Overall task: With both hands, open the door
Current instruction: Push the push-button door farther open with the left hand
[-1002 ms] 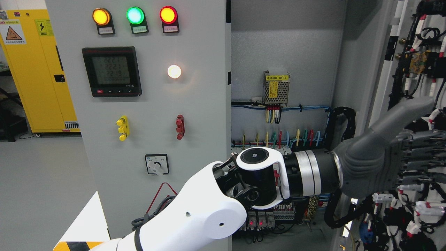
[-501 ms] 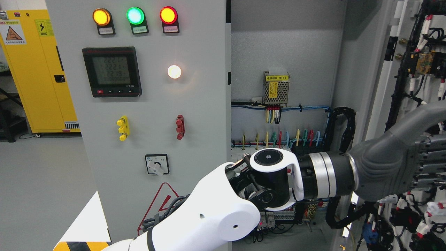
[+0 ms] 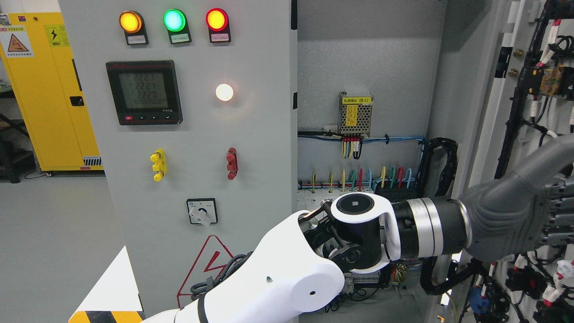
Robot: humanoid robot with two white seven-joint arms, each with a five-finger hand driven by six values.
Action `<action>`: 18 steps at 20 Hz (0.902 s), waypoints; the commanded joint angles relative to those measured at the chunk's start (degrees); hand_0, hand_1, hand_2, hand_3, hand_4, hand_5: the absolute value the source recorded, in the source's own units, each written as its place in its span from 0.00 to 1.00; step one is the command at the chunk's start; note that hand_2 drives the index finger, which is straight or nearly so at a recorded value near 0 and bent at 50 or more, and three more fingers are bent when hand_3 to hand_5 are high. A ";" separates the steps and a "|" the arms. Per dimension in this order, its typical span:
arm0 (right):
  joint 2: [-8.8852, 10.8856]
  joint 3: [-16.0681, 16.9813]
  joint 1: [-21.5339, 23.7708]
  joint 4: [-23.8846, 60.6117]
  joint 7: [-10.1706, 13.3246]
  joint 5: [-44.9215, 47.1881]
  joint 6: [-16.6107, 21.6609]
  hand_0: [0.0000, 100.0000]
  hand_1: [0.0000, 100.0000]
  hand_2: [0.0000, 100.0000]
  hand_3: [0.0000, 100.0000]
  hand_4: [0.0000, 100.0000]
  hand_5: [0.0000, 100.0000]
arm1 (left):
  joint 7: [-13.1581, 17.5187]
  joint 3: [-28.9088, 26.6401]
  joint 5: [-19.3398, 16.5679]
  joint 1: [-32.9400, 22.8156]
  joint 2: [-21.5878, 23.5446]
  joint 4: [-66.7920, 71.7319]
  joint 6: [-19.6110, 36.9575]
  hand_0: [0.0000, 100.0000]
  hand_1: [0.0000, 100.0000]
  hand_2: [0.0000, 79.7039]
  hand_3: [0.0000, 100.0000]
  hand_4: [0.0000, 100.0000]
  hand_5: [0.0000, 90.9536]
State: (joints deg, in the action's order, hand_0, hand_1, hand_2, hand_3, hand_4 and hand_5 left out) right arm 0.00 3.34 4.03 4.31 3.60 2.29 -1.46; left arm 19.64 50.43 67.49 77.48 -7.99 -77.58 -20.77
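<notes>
Grey left hand (image 3: 515, 220) reaches across to wired inner face of open grey cabinet door (image 3: 533, 116) at right; fingers (image 3: 558, 211) run off frame edge, grip impossible to judge.

Bright, even indoor light. The white lamp (image 3: 224, 92) glows with a warm halo on the panel. Soft shadow darkens the cabinet interior (image 3: 453, 27) toward 1 o'clock. Focus stays sharp throughout.
</notes>
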 commanded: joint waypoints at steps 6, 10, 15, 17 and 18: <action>-1.41 0.00 0.01 0.00 0.00 0.09 -0.03 0.22 0.08 0.00 0.00 0.00 0.00 | 0.31 -3.48 3.08 -1.53 10.34 -6.09 -0.58 0.00 0.00 0.00 0.05 0.00 0.00; -1.41 0.00 0.01 0.00 0.00 0.00 -0.03 0.22 0.08 0.00 0.00 0.00 0.00 | 0.31 -5.08 3.97 -6.53 17.90 -11.79 -2.51 0.00 0.00 0.00 0.05 0.00 0.00; -1.41 0.00 0.01 0.00 0.00 0.00 -0.03 0.22 0.08 0.00 0.00 0.00 0.00 | -0.04 -4.46 0.82 -19.96 27.05 -15.58 -2.78 0.00 0.00 0.00 0.05 0.00 0.00; -1.41 0.00 0.01 0.00 0.00 0.09 -0.03 0.22 0.08 0.00 0.00 0.00 0.00 | -0.04 -4.46 -2.87 -27.86 29.33 -15.67 -2.78 0.00 0.00 0.00 0.05 0.00 0.00; -1.41 0.00 0.01 0.00 0.00 0.09 -0.03 0.22 0.08 0.00 0.00 0.00 0.00 | -0.04 -4.55 -3.50 -31.12 30.30 -15.67 -2.78 0.00 0.00 0.00 0.05 0.00 0.00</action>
State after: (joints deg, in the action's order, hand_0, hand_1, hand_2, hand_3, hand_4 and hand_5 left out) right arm 0.00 3.34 4.03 4.31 3.60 2.32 -1.46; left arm 19.81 47.09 68.08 60.98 8.51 -87.32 -23.55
